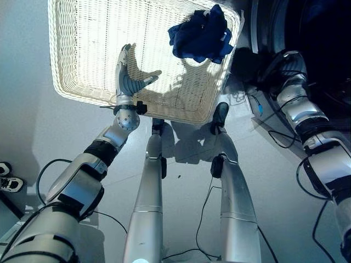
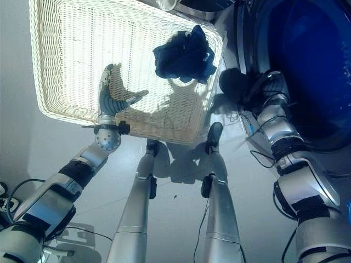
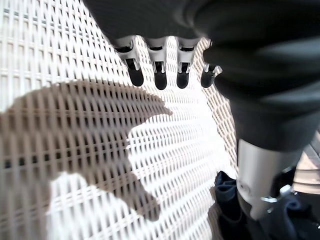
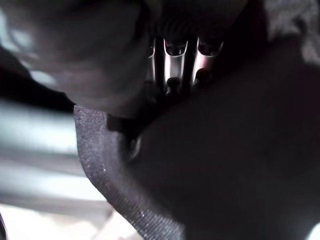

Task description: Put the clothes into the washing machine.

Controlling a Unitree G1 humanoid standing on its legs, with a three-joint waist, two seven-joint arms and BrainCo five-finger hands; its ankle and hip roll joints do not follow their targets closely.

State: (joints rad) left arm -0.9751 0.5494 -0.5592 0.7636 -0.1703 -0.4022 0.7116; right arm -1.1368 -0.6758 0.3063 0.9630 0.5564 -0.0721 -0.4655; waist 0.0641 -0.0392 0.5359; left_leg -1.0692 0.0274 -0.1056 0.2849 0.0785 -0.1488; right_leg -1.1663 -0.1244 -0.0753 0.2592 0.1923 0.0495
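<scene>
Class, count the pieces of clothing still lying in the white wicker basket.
1: a dark blue garment bunched in the basket's far corner nearest the washing machine. More pieces may be folded within the bunch.

We see a cream-white wicker basket [image 1: 82, 66] with a tight woven lattice, and in its corner a crumpled navy-blue garment [image 1: 200, 34]. The floor [image 1: 27, 142] is pale grey. Dark cloth [image 4: 225, 165] lies against our right hand [image 4: 180, 65], silver with dark fingertips.

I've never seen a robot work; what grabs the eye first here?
A big white wicker basket fills the floor ahead, with a dark blue garment bunched in its far right corner. The left hand hovers open over the basket, and the right hand holds dark cloth by the washing machine.
</scene>
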